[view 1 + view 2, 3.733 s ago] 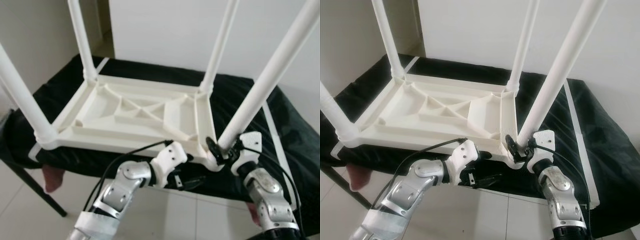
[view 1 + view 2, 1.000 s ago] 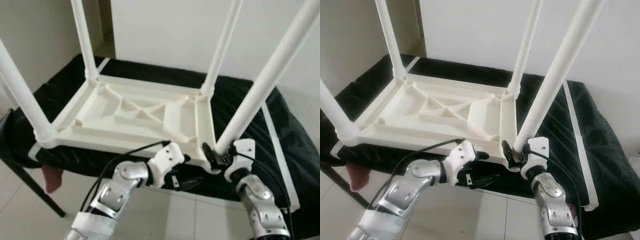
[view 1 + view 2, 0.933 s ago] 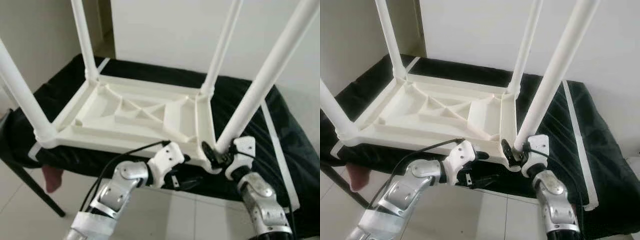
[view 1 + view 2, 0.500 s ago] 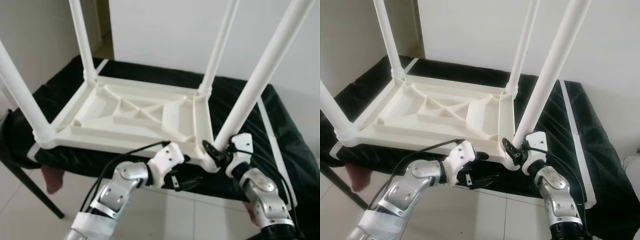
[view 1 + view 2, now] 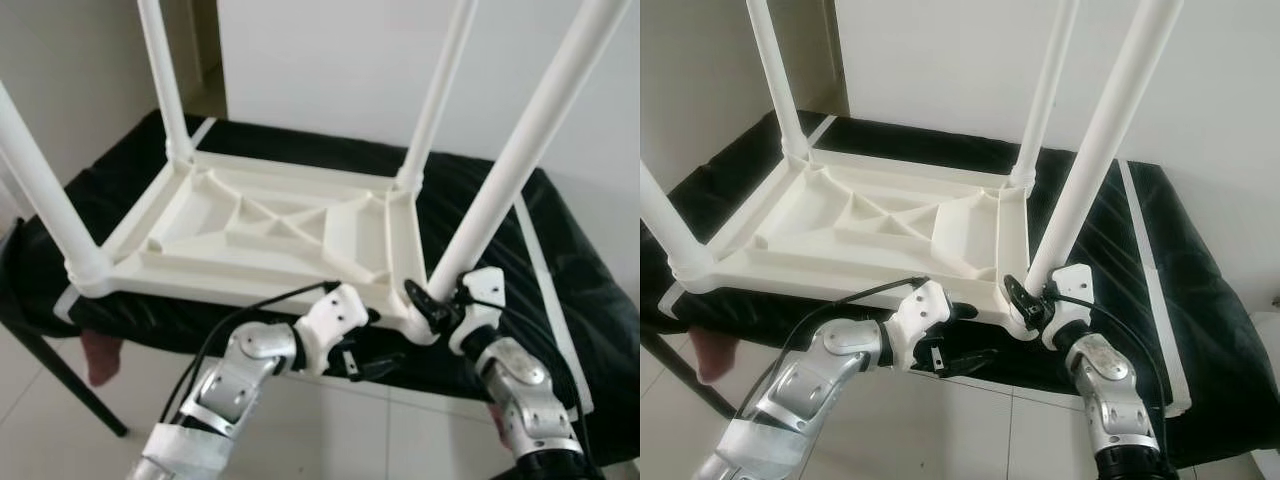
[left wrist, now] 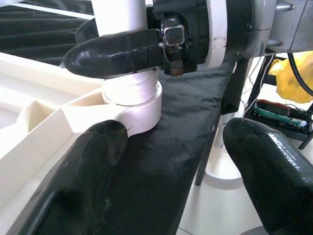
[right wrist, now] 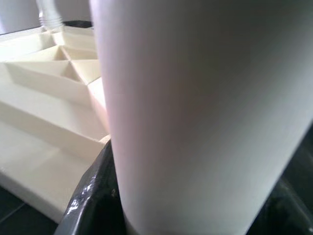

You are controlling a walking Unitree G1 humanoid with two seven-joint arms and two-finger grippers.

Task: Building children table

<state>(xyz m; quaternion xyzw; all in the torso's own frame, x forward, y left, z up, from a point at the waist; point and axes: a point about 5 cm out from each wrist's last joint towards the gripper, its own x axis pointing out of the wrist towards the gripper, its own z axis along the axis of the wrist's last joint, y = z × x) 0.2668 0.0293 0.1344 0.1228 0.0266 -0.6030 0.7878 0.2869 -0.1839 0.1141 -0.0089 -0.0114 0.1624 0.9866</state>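
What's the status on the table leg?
Right gripper shut on near-right white plastic leg at its socket. Left gripper open, below the upturned white plastic tabletop edge. All four legs upright. Nothing in the way.

White plastic table (image 5: 270, 235) lies upside down on the black-covered desk (image 5: 480, 200), four legs (image 5: 520, 160) upright, just inside the near edge.

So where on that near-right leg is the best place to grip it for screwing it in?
Probably low on the leg, just above its threaded socket, from the near side, where the right gripper clamps it now. The round shaft suits two opposed fingers, and gripping low likely limits wobble as the tall leg turns.
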